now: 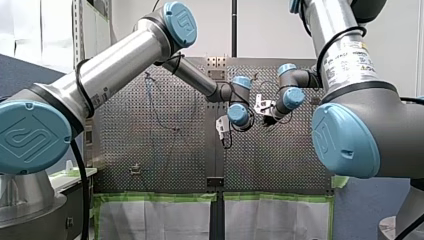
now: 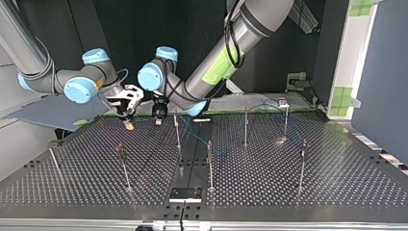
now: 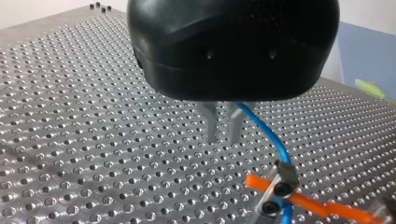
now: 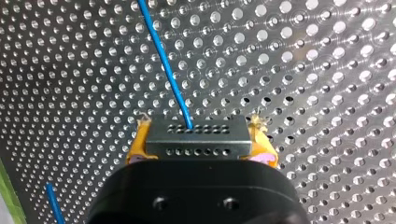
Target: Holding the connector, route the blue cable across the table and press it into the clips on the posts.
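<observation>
In the right wrist view my right gripper is shut on the grey metal connector, which sits between its yellow pads. The blue cable leaves the connector and runs out over the perforated table. In the left wrist view my left gripper hangs just above the table with its metal fingers close together. The blue cable comes out from between them near their base. It runs down to an orange clip, beside them. In the top view my right gripper and my left gripper stand side by side.
Several thin posts with clips stand on the table, among them post, post and post. Slack blue cable loops between them. A black plate lies at the table's near edge in the top view.
</observation>
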